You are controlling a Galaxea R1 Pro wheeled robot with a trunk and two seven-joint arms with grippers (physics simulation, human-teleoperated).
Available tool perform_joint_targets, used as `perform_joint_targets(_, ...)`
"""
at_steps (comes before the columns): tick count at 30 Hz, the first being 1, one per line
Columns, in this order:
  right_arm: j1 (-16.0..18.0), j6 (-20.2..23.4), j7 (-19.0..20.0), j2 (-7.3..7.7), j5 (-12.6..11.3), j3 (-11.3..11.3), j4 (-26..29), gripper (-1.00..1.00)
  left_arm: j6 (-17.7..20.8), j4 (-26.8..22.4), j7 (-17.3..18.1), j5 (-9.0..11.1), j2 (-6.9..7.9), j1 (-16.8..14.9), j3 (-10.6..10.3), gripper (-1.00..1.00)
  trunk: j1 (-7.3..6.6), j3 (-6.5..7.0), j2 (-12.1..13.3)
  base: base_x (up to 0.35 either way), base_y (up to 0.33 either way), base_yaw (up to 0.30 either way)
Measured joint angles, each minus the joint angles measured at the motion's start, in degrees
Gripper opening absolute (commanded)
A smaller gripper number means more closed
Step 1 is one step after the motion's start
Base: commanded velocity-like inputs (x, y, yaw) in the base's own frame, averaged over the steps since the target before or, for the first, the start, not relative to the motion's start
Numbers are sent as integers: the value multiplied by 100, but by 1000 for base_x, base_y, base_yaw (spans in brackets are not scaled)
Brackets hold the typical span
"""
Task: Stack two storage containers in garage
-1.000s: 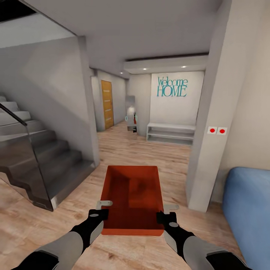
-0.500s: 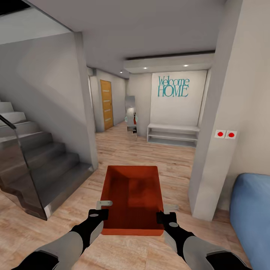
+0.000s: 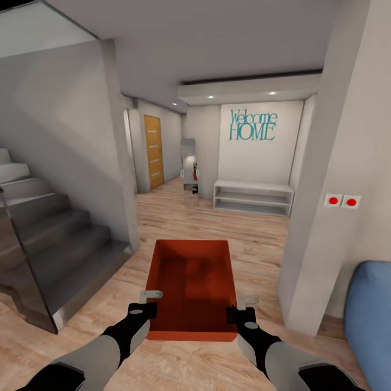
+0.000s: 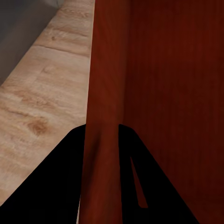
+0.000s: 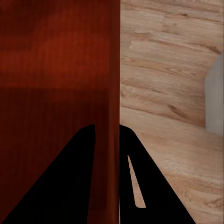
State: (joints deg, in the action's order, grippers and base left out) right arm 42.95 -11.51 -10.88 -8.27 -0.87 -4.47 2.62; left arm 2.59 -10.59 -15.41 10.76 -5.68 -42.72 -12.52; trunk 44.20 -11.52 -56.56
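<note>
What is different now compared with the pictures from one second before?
The robot drove forward through the living room: the stairs, pillar and blue sofa slid outward and the camera view shifted with it. The storage container stayed gripped by the left tool and right tool on opposite walls.

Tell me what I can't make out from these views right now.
- Second bin: not in sight; only one orange-red rectangular wooden bin is carried between the left end effector and right end effector.
- Garage: beyond the hallway, past the honey-brown wooden door.
- Blue sofa: cut off by the head view's edge.
- Bin's underside: hidden by its own walls.
</note>
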Motion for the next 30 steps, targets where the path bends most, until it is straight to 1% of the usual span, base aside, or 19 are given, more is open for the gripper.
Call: perform_joint_targets(30,0,-8,0,0,0,4,-6,-100,0,0,0,-1,0,0,-3,-100,0,0,1,324,0,0)
